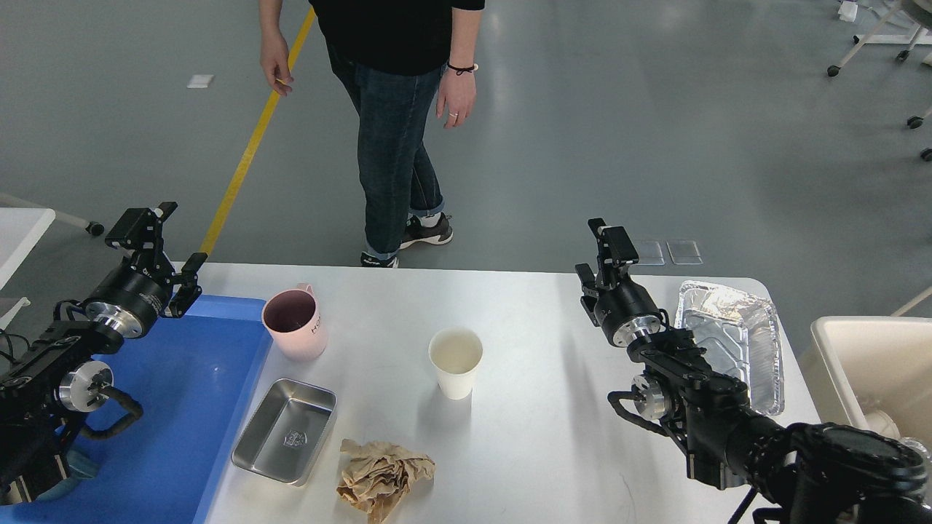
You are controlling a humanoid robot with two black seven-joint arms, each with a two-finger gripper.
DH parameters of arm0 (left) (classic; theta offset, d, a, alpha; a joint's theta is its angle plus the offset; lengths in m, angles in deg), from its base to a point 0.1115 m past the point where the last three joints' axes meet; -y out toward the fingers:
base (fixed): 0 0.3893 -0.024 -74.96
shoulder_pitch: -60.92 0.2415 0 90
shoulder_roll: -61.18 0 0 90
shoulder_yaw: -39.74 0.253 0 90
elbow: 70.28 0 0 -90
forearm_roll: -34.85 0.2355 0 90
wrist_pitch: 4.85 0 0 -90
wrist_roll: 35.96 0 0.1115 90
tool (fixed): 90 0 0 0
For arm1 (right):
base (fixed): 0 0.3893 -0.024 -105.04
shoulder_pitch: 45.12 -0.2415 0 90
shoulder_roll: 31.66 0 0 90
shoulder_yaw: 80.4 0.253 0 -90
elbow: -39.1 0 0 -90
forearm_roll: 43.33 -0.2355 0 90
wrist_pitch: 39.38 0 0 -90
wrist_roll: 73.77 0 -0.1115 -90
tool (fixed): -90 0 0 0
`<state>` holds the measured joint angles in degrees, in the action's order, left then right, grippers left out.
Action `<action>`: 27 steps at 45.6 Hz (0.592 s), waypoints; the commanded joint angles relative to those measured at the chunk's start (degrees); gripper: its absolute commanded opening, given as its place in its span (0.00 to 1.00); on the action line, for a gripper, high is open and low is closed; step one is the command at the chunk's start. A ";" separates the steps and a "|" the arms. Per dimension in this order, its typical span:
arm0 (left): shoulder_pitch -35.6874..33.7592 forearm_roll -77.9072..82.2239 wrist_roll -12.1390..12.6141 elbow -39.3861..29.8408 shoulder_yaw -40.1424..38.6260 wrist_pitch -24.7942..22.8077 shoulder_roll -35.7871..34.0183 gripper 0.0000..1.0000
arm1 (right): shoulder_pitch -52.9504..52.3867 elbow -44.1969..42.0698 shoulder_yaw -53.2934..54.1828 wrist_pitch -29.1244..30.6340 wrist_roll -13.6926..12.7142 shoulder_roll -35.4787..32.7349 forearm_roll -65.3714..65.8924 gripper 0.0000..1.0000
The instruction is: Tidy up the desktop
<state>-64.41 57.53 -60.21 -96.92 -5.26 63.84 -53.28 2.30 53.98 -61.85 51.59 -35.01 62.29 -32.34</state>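
The white-grey desktop holds a pink mug, a white paper cup, a shallow steel tray, a crumpled brown paper and an empty foil tray. My left gripper hangs open above the far left corner, over the back edge of the blue tray and left of the mug. My right gripper is open and empty, raised just left of the foil tray. Neither gripper touches anything.
A beige bin stands off the table's right edge. A person in jeans stands just behind the far edge of the table. A white table corner shows at far left.
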 commanded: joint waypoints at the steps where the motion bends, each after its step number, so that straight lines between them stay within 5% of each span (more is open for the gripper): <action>1: -0.09 0.00 -0.27 0.00 0.00 0.64 0.11 0.98 | -0.13 0.06 0.00 0.00 0.00 0.09 0.00 1.00; 6: -0.09 0.00 -1.77 0.00 0.00 2.41 0.12 0.98 | -0.13 0.06 0.00 0.00 0.00 0.09 0.00 1.00; 27: -0.97 -0.62 -1.42 0.09 -0.53 1.70 0.03 0.98 | -0.04 0.06 0.00 -0.44 0.00 0.09 0.00 1.00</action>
<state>-65.36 57.00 -61.79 -96.83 -5.71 65.64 -53.30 2.17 54.04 -61.85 51.30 -35.04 62.38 -32.34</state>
